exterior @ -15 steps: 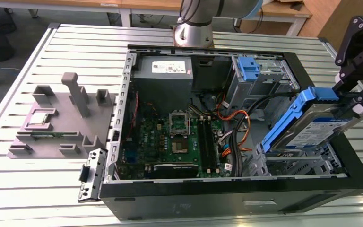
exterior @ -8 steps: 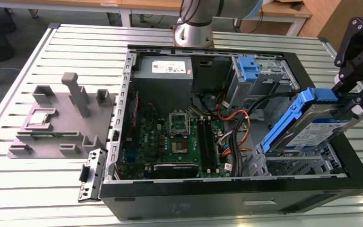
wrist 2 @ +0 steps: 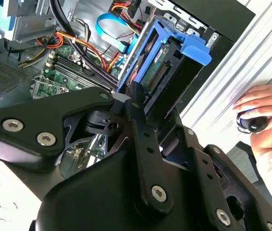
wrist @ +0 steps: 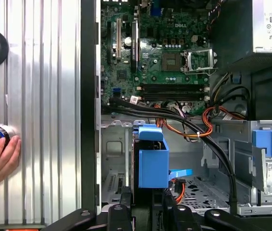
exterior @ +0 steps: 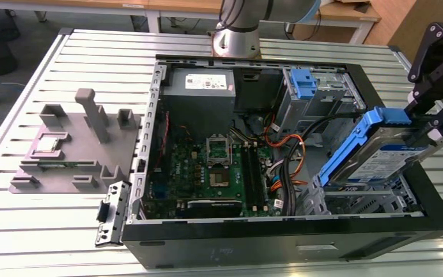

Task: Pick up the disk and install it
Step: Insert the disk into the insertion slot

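While gripper [exterior: 431, 134] clamps hard disk [exterior: 374, 158] tilted over drive cage [exterior: 360, 203] at computer case [exterior: 267, 243] corner: pickup done; seating judged outstanding.

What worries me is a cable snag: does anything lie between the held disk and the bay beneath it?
The tool grips the disk tilted over the metal bay. A light blue cable lies in the bay right beside the disk and might be in the way; nothing else visible is.

Gripper [exterior: 429, 128], at the exterior view's right, angled downward, its fingers [wrist 2: 138, 120] clamped on opposite faces of the disk [exterior: 379, 158].
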